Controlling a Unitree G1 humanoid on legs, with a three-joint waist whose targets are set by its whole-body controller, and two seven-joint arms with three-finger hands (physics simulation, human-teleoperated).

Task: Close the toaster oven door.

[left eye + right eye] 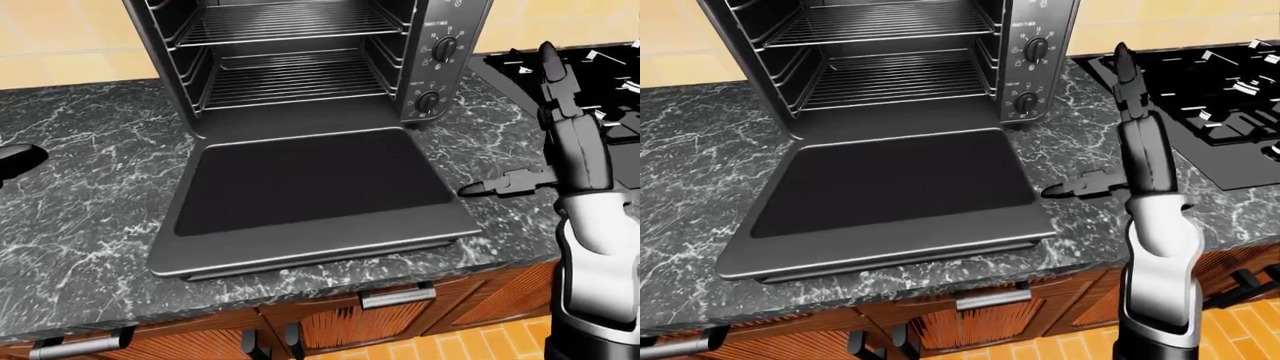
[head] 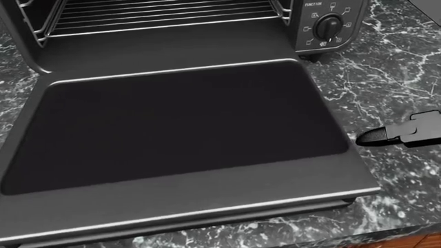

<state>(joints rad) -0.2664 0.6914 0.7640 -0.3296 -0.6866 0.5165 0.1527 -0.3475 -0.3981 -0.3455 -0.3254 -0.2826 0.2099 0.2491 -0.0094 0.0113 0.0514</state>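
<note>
Fingers (image 1: 1125, 71) of the right hand (image 1: 1135, 142) are spread wide, holding nothing: one points straight up toward the top of the right-eye view, another sticks out sideways to the left at mid-frame, its tip near the right edge of the toaster oven door (image 1: 315, 199) but apart from it. Head view shows only that sideways fingertip at the right edge, over the marble counter (image 1: 90, 187), just beside the door's right rim, not touching.

Left hand (image 1: 18, 157) shows only as a dark rounded tip at the far left edge of the left-eye view, over the counter; cannot tell whether its fingers are open or closed.

Toaster oven (image 1: 300, 60) sits upper centre in the eye views, on the counter. Door fully open, lying flat and level, reaching down-frame to the counter's lower edge, dark glass panel facing up. Wire racks (image 1: 285, 79) visible inside the cavity, two levels. Control knobs (image 1: 432, 101) stacked on the panel at the oven's right side; head view shows the lowest one at upper right.

Black stove (image 1: 1200, 82) at upper right of the right-eye view, partly behind the right arm. Wooden cabinet fronts with a metal handle (image 1: 398, 296) along the bottom.
</note>
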